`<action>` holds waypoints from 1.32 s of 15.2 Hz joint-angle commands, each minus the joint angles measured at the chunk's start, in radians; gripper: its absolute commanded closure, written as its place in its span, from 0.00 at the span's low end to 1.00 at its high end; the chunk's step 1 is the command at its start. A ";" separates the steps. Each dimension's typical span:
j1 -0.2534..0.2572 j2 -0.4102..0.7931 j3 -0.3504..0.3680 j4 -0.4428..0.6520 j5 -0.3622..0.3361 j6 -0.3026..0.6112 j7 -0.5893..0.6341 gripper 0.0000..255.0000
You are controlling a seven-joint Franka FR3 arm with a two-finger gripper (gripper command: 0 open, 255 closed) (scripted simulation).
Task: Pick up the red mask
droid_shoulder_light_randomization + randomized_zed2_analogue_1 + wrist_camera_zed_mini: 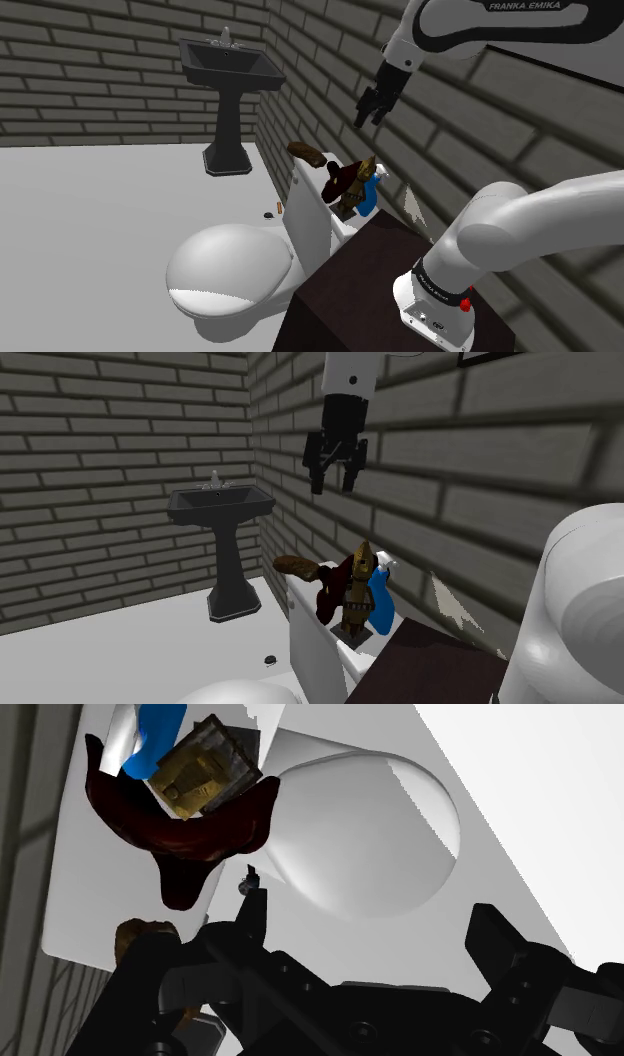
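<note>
Grey brick bathroom, black sink (230, 65) beyond the toilet tank (305, 205). On the tank lid, dark red mask (338, 180) against a gold figure (358, 592). High above the tank, gripper (372, 118) spread open, empty. Approach step, by the look of it; next, a descent onto the mask's free edge.

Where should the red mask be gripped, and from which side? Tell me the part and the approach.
Grip the dark red mask by its free lobe that juts toward the gripper, away from the gold figure and blue bottle crowding its other edge. Come down from above, where the open gripper hangs; the brick wall behind the tank probably blocks a side approach.
</note>
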 commanded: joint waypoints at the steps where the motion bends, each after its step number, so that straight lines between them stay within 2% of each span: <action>1: -0.004 0.053 -0.024 -0.011 0.002 0.066 -0.018 0.00; 6: -0.013 0.202 -0.095 -0.023 0.019 0.223 -0.083 0.00; 11: -0.006 0.379 -0.169 -0.001 0.076 0.367 -0.170 0.00; 15: 0.006 0.538 -0.223 0.043 0.168 0.462 -0.267 0.00; 20: -0.001 0.751 -0.256 0.133 0.341 0.540 -0.421 0.00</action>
